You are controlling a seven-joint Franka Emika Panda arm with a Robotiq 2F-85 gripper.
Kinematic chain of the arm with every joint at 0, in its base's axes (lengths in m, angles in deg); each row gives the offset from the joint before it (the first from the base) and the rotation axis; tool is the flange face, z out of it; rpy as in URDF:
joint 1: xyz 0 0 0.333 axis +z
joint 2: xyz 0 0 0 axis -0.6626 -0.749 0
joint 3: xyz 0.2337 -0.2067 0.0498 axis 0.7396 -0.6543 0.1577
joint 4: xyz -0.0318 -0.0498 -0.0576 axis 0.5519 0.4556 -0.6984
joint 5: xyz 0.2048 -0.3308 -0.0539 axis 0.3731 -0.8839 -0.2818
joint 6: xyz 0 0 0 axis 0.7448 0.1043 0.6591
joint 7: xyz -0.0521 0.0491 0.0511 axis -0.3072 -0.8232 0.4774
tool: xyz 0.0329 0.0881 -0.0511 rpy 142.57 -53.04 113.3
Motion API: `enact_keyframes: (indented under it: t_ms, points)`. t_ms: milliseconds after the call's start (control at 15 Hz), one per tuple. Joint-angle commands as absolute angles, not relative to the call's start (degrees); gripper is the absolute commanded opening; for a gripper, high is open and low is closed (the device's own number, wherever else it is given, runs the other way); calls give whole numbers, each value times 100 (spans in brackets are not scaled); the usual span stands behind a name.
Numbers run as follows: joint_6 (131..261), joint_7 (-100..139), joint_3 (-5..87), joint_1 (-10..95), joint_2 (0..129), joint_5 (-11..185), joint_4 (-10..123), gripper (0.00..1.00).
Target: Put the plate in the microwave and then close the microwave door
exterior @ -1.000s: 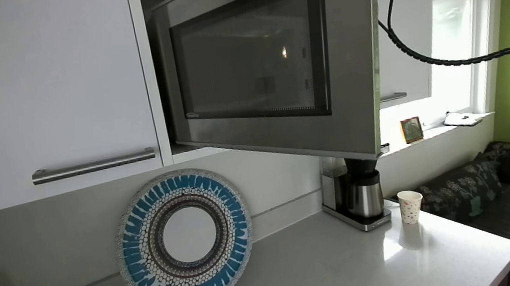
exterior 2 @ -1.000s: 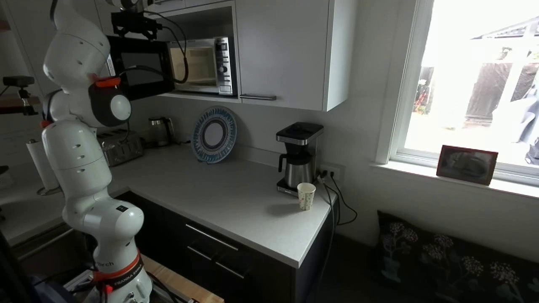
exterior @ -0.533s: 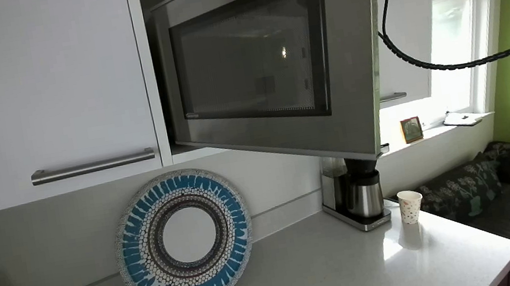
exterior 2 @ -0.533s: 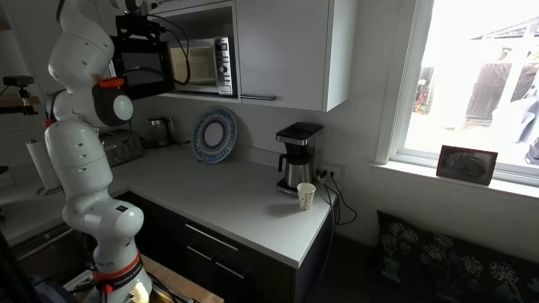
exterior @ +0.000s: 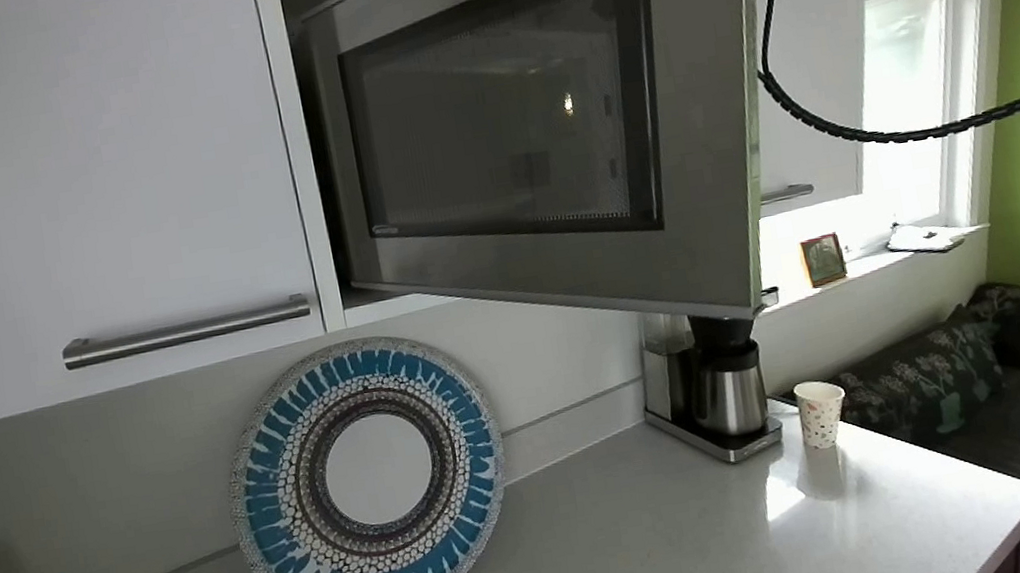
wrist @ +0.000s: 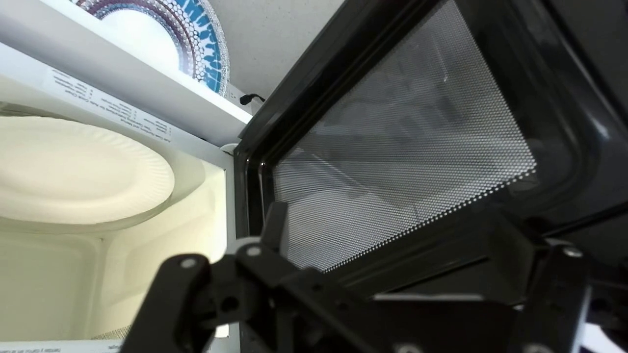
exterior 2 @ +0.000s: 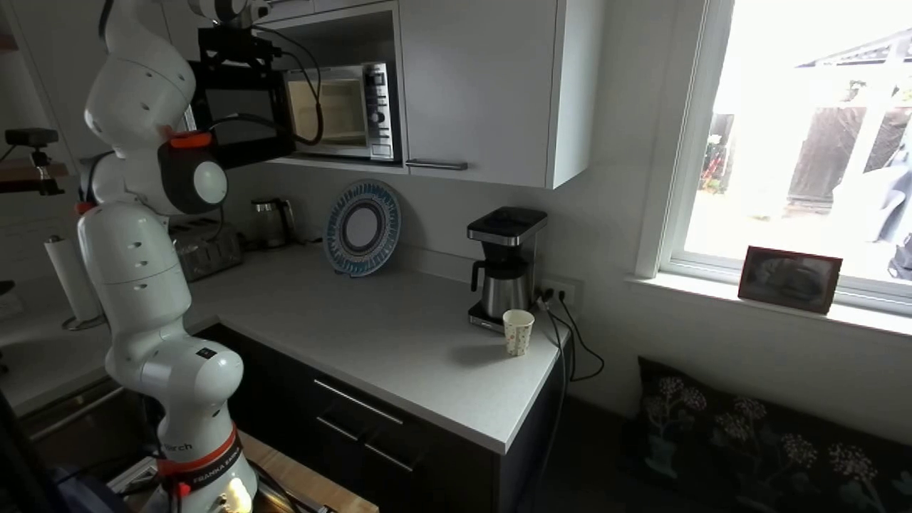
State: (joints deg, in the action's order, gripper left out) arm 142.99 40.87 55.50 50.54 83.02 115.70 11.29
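In the wrist view the white plate (wrist: 73, 171), with a rippled rim, lies flat inside the lit microwave (wrist: 167, 250); its left part is cut off by the frame. The microwave door (wrist: 407, 113) is swung far out, its dark inner face and mesh window toward the wrist camera. Its silver outer face fills much of an exterior view, where the door (exterior: 711, 145) hides the cavity. My gripper (wrist: 392, 239) stands open in front of the door's inner face, fingers wide apart and nothing between them. Whether a finger touches the door I cannot tell. One exterior view shows the fingers.
White cabinets (exterior: 71, 190) enclose the microwave. Below, a blue patterned ring plate (exterior 2: 362, 185) leans on the wall, with a coffee maker (exterior 2: 507, 263) and paper cup (exterior 2: 518, 331) on the counter (exterior 2: 370, 320). A black cable (exterior 2: 317, 117) loops from the wrist past the door.
The upper arm and wrist camera have shifted slightly right and down in an exterior view, mostly in the first half second. Door and microwave look unmoved.
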Motion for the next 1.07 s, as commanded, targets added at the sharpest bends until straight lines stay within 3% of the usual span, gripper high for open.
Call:
enact_keyframes:
  t_ms: [0, 733, 1000]
  points:
    - [14299, 4088, 5550, 5054, 8303, 11570, 1128, 100]
    - [14012, 3803, 5534, 5050, 8401, 11563, 1088, 100]
    - [13237, 4299, 5509, 5026, 8549, 11192, 935, 100]
